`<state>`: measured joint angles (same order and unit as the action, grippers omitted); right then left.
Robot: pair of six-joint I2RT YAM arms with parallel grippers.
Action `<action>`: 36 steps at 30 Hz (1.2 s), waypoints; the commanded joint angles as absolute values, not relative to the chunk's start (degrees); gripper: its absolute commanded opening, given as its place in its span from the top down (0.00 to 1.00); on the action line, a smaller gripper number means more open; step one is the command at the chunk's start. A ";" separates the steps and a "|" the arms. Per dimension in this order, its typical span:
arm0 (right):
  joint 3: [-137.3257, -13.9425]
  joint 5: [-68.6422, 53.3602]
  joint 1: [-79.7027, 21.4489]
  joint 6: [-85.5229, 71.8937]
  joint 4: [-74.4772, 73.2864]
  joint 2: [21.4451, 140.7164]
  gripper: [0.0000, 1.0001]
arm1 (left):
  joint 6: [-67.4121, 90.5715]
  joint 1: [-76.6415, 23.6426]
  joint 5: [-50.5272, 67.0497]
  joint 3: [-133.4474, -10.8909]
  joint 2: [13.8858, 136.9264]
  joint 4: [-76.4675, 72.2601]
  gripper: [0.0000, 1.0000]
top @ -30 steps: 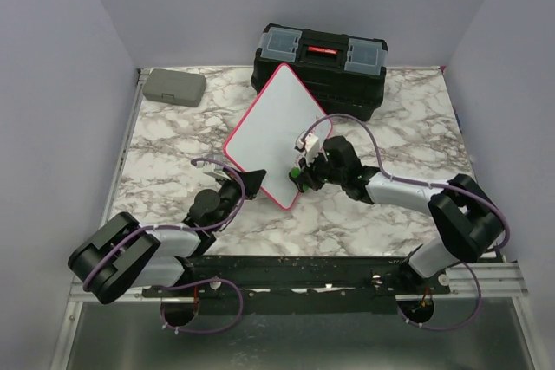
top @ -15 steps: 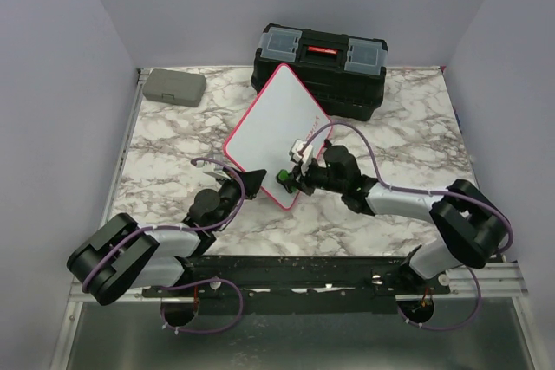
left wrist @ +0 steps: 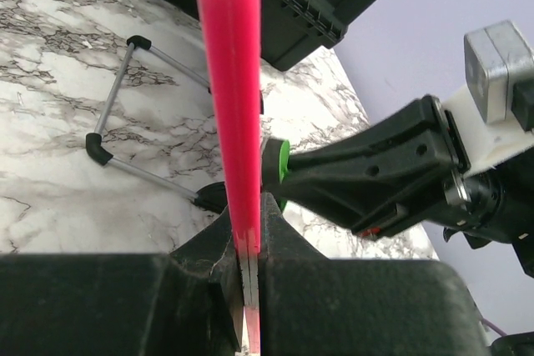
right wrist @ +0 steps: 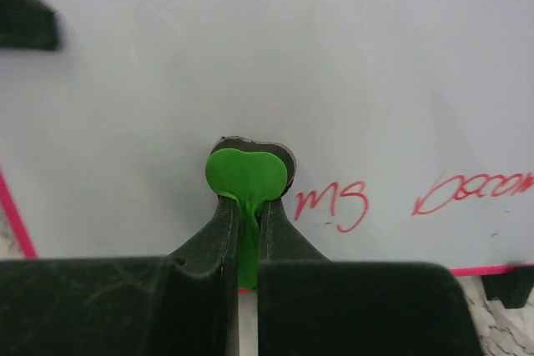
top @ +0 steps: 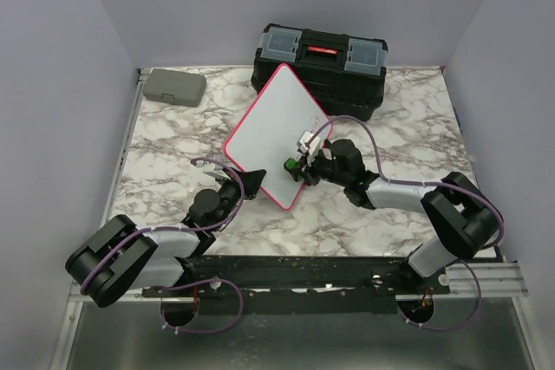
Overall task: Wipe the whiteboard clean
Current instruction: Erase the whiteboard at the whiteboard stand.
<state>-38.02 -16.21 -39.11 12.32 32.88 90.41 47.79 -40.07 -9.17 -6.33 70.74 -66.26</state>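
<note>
The whiteboard (top: pixel 269 127) stands tilted on one corner, white with a red-pink frame, in front of the toolbox. My left gripper (top: pixel 250 181) is shut on its lower left edge; in the left wrist view the pink frame (left wrist: pixel 229 81) runs down between the jaws of that gripper (left wrist: pixel 248 210). My right gripper (top: pixel 297 167) is shut on a green eraser (top: pixel 290 163) pressed against the board's lower part. In the right wrist view the eraser (right wrist: pixel 247 171) sits flat on the board (right wrist: pixel 250 47), just left of red handwriting (right wrist: pixel 332 206). More red writing (right wrist: pixel 476 193) lies further right.
A black toolbox (top: pixel 321 62) stands right behind the board. A small grey case (top: pixel 173 87) lies at the far left corner. The board's wire stand legs (left wrist: pixel 125 106) rest on the marble table behind it.
The right gripper slid the eraser left along the board's lower edge, then back up and slightly right. The left gripper and the board have stayed put.
</note>
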 commanded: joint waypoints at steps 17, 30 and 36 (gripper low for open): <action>-38.33 -16.43 -40.17 12.25 43.60 93.23 0.99 | 49.00 -40.50 -5.01 -8.70 69.01 -70.12 1.00; -28.76 -30.02 -39.10 15.81 44.48 91.09 0.99 | 48.43 -40.46 -5.17 -8.85 67.39 -68.53 1.00; -29.73 -31.78 -42.19 13.75 45.17 90.67 0.99 | 48.69 -40.47 -5.07 -8.96 68.14 -69.13 1.00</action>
<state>-28.51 -27.59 -40.66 15.07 45.82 91.26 46.72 -39.81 -8.73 -6.96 69.10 -63.75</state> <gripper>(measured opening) 0.058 0.045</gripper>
